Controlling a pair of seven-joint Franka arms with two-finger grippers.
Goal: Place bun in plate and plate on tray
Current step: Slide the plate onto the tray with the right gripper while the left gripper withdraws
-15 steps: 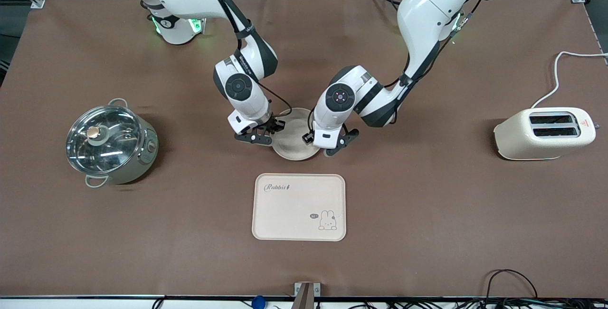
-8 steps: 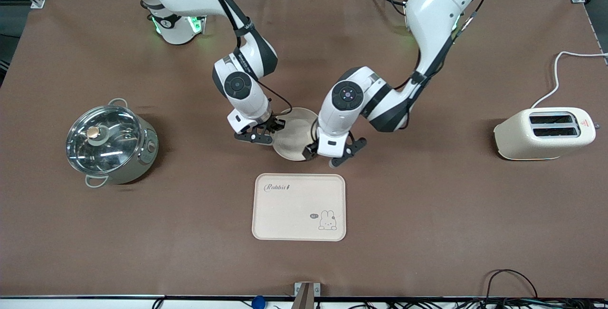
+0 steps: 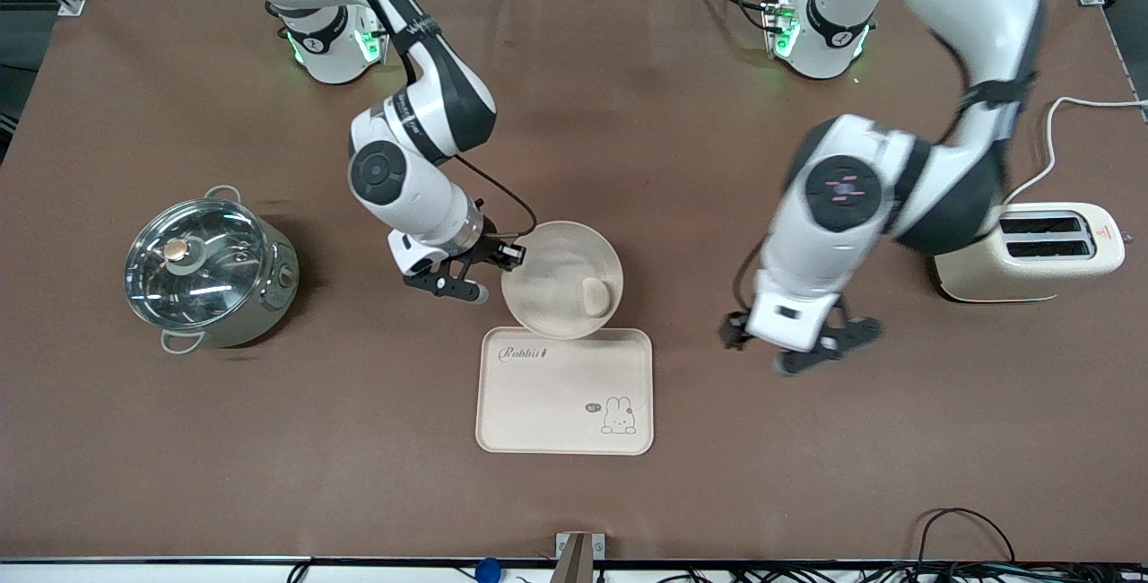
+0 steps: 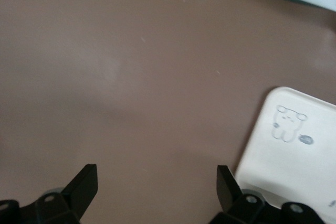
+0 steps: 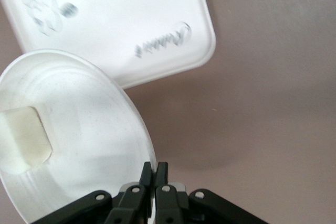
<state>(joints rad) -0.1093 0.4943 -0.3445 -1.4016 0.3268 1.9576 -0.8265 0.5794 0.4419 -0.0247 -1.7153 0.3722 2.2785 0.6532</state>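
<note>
Front view: big change vs half a sec ago. The left gripper (image 3: 801, 345) was down at the plate (image 3: 549, 253)'s rim; now that arm has swung off toward the toaster (image 3: 1031, 251) end and hangs over bare surface (image 3: 807, 493) between tray (image 3: 538, 404) and toaster, jaws spread wide w/ nothing in them. The bun (image 3: 594, 295) now shows in the plate, near the rim on the side toward the toaster, so step 1 looks done. The plate has also come closer to the tray: its near edge now overlaps the tray's top edge in view, where before there was a gap. The right gripper (image 3: 511, 253) is pinched shut on the plate's rim at the side toward the pot (image 3: 211, 267), so I'd judge it's carrying or dragging the plate over, step 2 under way, not finished. Pot has its glass lid on; contents can't be told. Toaster slots look dark, can't say if anything is in them. Tray holds nothing yet. Left wrist view: left jaws far apart, brown surface below, a corner of the tray (image 4: 294, 145) w/ the rabbit drawing visible, nothing gripped. Right wrist view: right jaws closed tight on the plate (image 5: 94, 145)'s rim, the bun (image 5: 23, 140) sits inside the plate, flat cut side showing, and the tray (image 5: 131, 19) w/ its lettering lies just past the plate's edge, which overlaps it.
</note>
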